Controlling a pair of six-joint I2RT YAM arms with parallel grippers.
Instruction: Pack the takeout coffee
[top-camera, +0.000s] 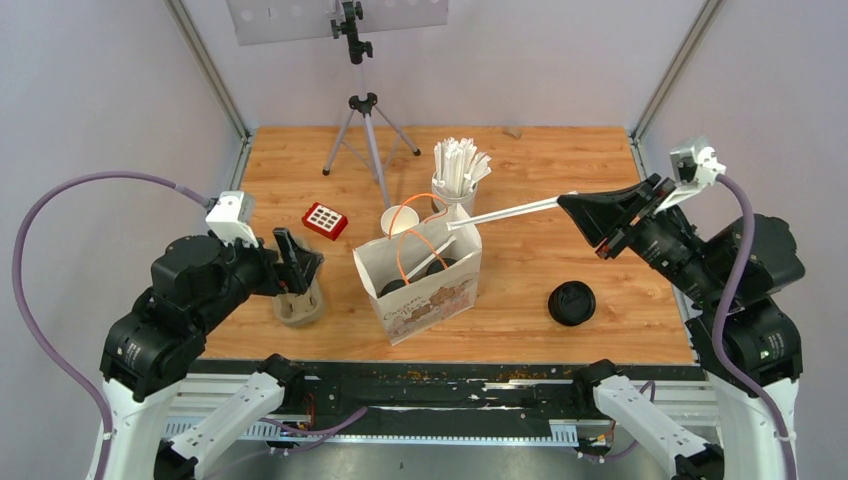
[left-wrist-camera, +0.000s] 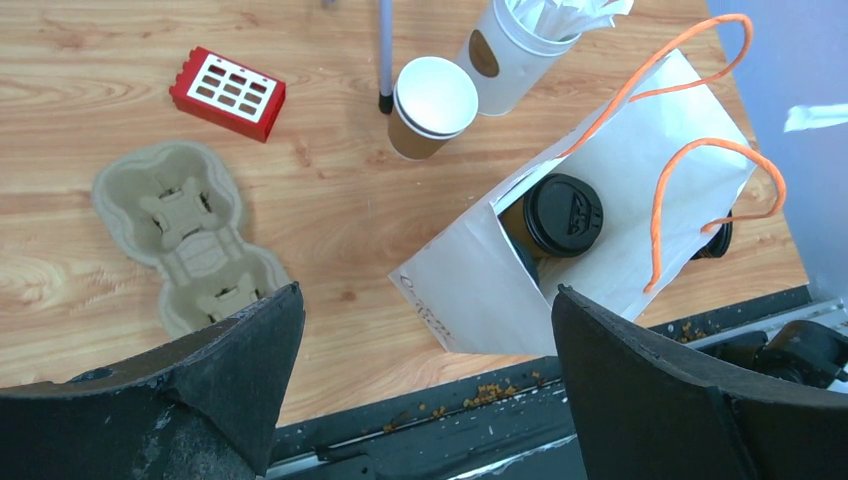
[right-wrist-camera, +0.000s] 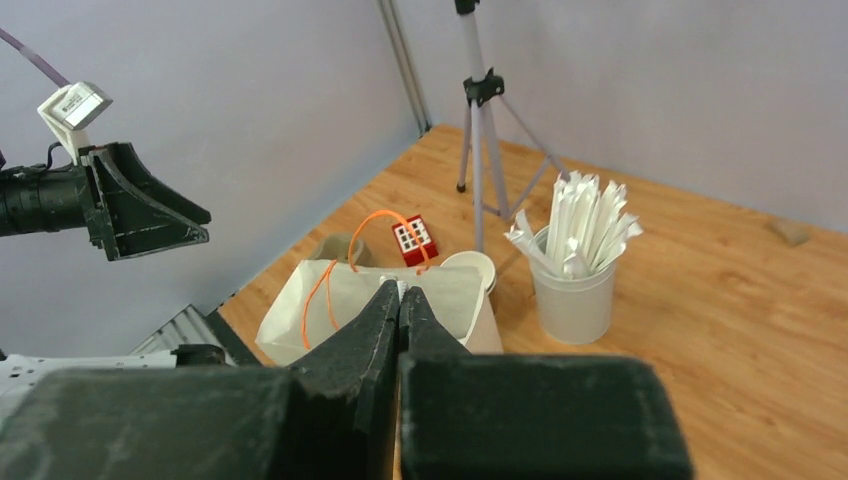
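My right gripper (top-camera: 568, 202) is pinching one end of a paper-wrapped straw (top-camera: 510, 211). The other end reaches the open top of the white bag (top-camera: 428, 290). My left gripper (top-camera: 297, 262) is spread wide with nothing in it, right above the cardboard cup tray (top-camera: 300, 310) near the left edge of the table (top-camera: 560, 255). The bag has orange handles and stands in the middle, near the front edge. Inside it is a coffee cup (left-wrist-camera: 562, 215) with a black lid, and a second coffee cup (left-wrist-camera: 716, 240) is in there too. Just behind the bag are a cup with no lid (top-camera: 401, 220) and a white cup full of straws (top-camera: 455, 185). A red block (top-camera: 325, 220) lies left of them. A tripod (top-camera: 365, 130) stands toward the back edge. A pile of black lids (top-camera: 571, 303) sits right of the bag. My left wrist view looks down into the bag. My right wrist view shows my fingers (right-wrist-camera: 370, 330) pressed together, but there the bag's side hides the cups.
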